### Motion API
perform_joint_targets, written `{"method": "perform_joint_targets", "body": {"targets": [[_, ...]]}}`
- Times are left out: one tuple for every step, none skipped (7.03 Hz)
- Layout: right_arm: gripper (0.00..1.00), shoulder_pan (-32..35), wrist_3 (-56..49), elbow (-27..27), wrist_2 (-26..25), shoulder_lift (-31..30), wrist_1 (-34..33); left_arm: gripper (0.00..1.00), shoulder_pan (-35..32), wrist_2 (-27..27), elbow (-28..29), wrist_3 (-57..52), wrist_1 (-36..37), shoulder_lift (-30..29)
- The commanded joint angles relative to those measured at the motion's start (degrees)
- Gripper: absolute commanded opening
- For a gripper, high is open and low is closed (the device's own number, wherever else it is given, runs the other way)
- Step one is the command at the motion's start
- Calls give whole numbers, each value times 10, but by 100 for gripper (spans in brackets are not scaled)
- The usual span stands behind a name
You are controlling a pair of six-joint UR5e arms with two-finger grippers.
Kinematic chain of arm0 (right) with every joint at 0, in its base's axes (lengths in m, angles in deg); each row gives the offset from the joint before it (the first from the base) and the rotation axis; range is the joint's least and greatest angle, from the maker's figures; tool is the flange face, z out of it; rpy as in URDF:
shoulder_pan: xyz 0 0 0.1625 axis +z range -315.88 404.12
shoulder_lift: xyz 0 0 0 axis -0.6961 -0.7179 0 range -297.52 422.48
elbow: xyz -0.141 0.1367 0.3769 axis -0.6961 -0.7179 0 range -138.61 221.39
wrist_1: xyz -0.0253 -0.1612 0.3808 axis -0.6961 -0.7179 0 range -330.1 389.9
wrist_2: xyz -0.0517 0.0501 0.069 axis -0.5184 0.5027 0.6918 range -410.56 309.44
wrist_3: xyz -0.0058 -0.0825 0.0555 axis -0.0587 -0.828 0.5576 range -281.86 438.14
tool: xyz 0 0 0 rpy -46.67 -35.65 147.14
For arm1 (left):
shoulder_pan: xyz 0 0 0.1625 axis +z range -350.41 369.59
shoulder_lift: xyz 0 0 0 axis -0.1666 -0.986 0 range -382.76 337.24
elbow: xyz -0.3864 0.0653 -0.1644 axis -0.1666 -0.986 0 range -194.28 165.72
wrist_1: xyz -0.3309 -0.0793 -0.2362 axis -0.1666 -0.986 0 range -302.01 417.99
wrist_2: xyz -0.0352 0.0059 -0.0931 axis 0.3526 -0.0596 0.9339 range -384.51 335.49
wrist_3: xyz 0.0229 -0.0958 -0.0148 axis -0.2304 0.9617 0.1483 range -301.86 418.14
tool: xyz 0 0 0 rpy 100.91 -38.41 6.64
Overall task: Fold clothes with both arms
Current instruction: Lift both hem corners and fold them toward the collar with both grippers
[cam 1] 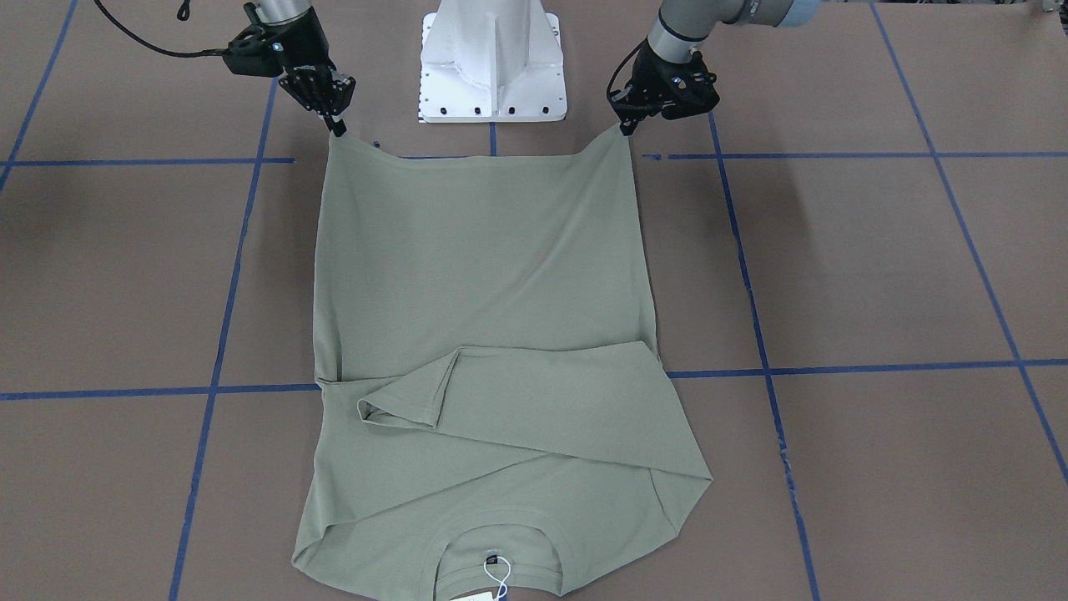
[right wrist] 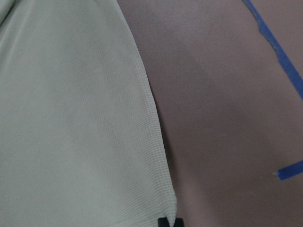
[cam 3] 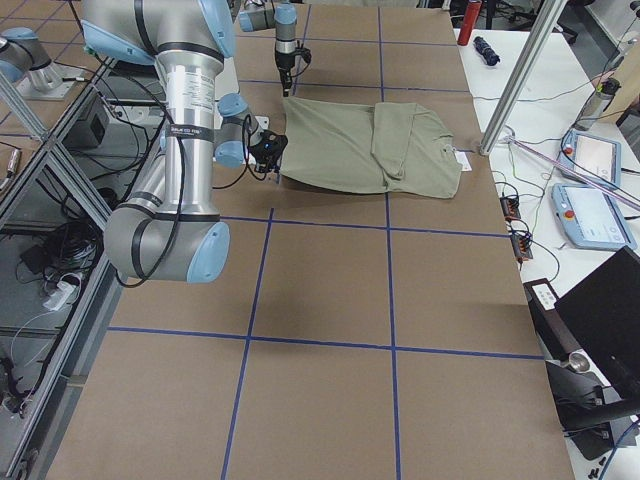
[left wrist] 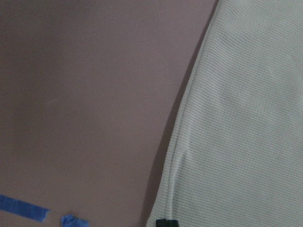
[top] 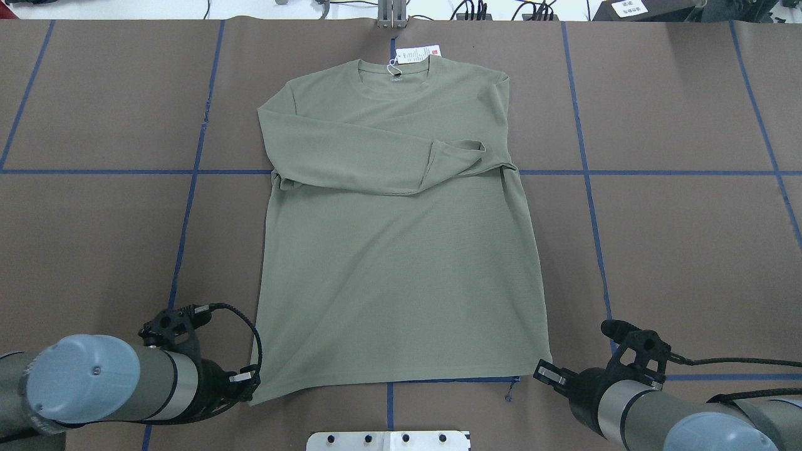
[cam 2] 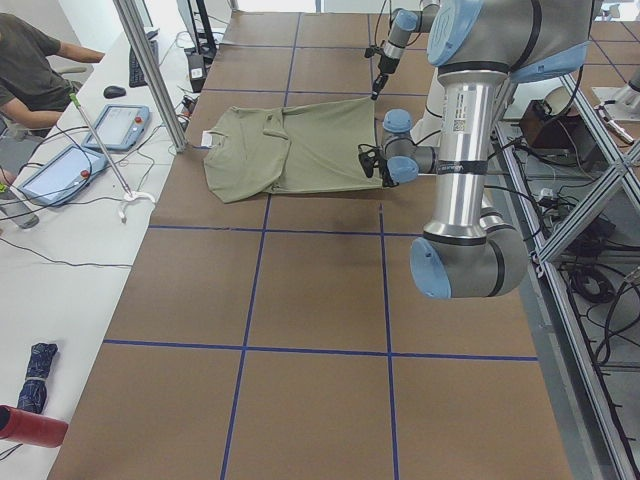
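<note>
The sage-green shirt (top: 401, 250) lies flat on the brown table, neckline away from the robot, with both sleeves folded across its chest (cam 1: 534, 409). A white hang tag (top: 416, 54) sits at the collar. My left gripper (top: 250, 379) is shut on the near left hem corner, which also shows on the right of the front-facing view under the left gripper (cam 1: 624, 127). My right gripper (top: 542, 371) pinches the other hem corner, on the left there (cam 1: 337, 128). The hem sags slightly between the two pulled corners. Each wrist view shows shirt fabric (left wrist: 246, 118) (right wrist: 71, 118) and its side edge beside bare table with blue tape.
The white pedestal base (cam 1: 492, 63) stands between the two arms, just behind the hem. Blue tape lines (top: 188, 207) grid the table. On the operators' side are a metal post (cam 2: 150, 70), tablets (cam 2: 118, 125) and a seated person (cam 2: 30, 70).
</note>
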Motion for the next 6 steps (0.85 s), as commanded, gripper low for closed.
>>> {"method": "perform_joint_targets", "body": {"targets": [[0,-3,12,55,19,-39,0,0,1,32,-57,53,-1,-6],[0,12,12,65,18,-35,0,0,-7,28,-49,76,1,-18],[0,41,7,64,21,-20,0,0,-56,28,-44,72,1,-50],[0,86,-1,57,38,12,-2,0,-107,28,-23,62,0,-80],[0,152,-47,41,93,29,-2,0,-164,29,-5,23,1,-98],[0,210,-90,2,133,71,-2,0,-202,29,12,-23,1,-101]]}}
